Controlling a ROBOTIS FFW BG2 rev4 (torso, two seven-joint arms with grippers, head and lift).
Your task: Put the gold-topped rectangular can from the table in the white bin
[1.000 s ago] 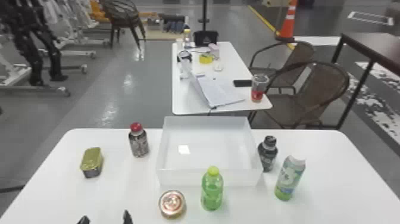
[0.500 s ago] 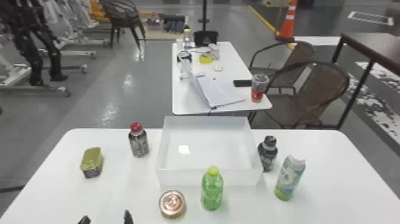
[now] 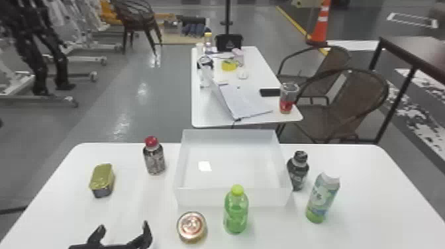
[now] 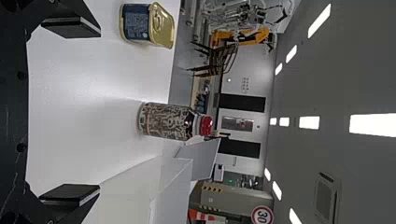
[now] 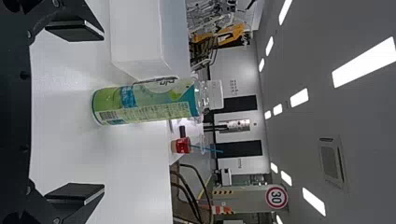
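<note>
The gold-topped rectangular can [image 3: 102, 180] stands lid up toward the far left corner of the worktop [image 3: 380, 205], near its left edge and well apart from the white bin [image 3: 231, 197]. The left gripper [image 3: 123, 227] is over the near left part, its fingers wide and nothing between them. The right gripper [image 5: 103, 112] is parked low over the right side, facing the green-and-white bottle [image 5: 144, 103]; its fingers are wide and empty too.

The step in hand looks like the left arm's reach. It should work out toward the left edge and forward until the can sits midway between the fingers, then go low enough to grip the dark side walls rather than the lid rim. Squaring the fingers to two opposite sides first should keep it from twisting; thin metal probably wants a firm but moderate squeeze.

The red-capped bottle [image 3: 154, 161] stands between can and bin, so the lift should clear its cap, or pass on its near side above the round can [image 3: 192, 227], before crossing the bin's wall.
</note>
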